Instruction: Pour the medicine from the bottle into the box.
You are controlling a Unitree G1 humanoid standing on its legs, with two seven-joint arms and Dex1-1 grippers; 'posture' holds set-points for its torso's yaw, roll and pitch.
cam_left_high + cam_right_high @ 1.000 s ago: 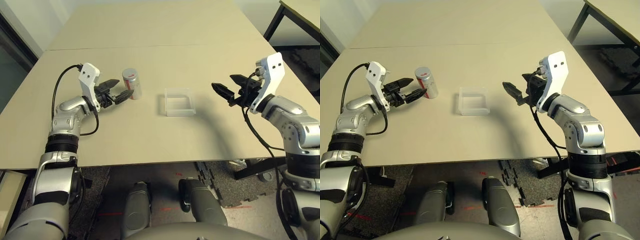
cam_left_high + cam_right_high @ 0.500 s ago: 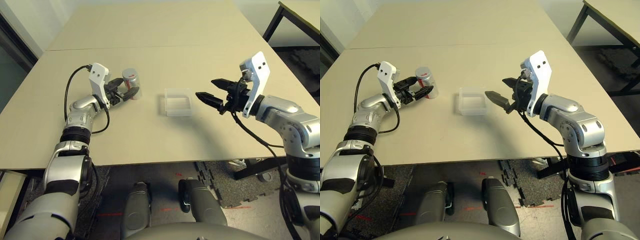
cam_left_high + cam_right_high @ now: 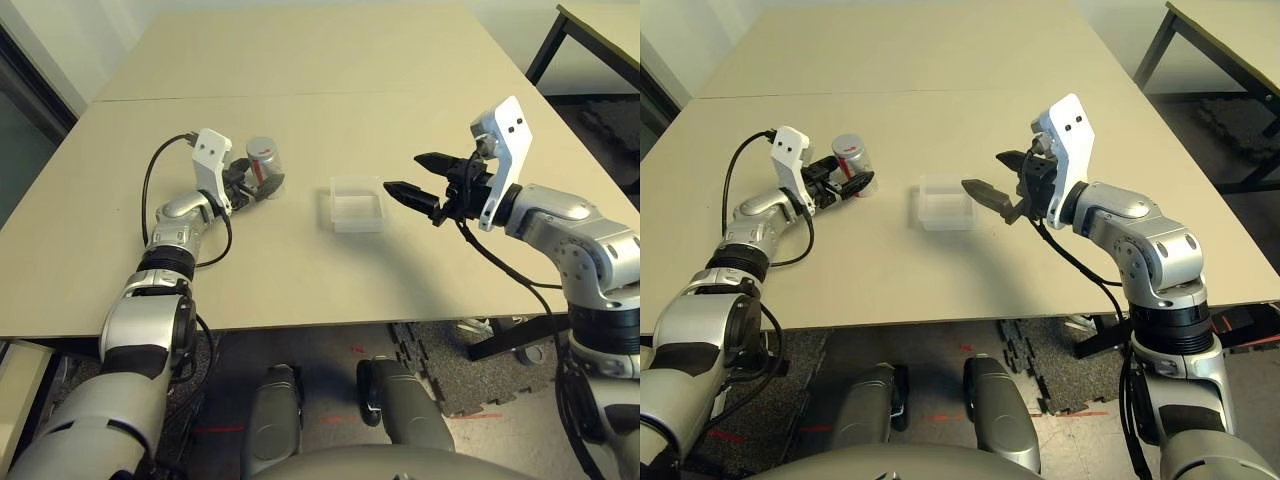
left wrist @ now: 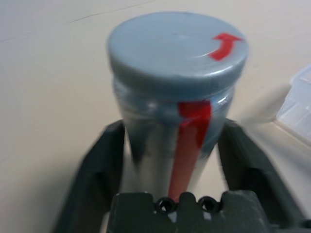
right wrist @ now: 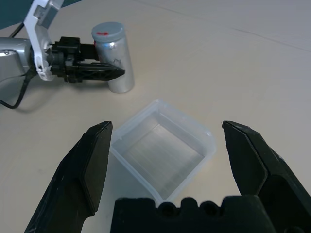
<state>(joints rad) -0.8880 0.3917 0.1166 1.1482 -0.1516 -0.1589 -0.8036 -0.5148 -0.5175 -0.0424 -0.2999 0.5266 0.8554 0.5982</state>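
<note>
The bottle (image 3: 265, 165) is stood upright on the table (image 3: 300, 60), toward its left edge, capped, and is between the left gripper (image 3: 253, 183) fingers, which are still closing. The box (image 3: 356, 203) is set near the table's middle, well right of the bottle, lying flat, untouched. The right gripper (image 3: 412, 178) is held above the table just right of the box, jaws spread wide, nothing gripped.

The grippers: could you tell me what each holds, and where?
Left gripper holds nothing yet; it is closing around the bottle's sides, below the cap. Right gripper is open, holding nothing.
</note>
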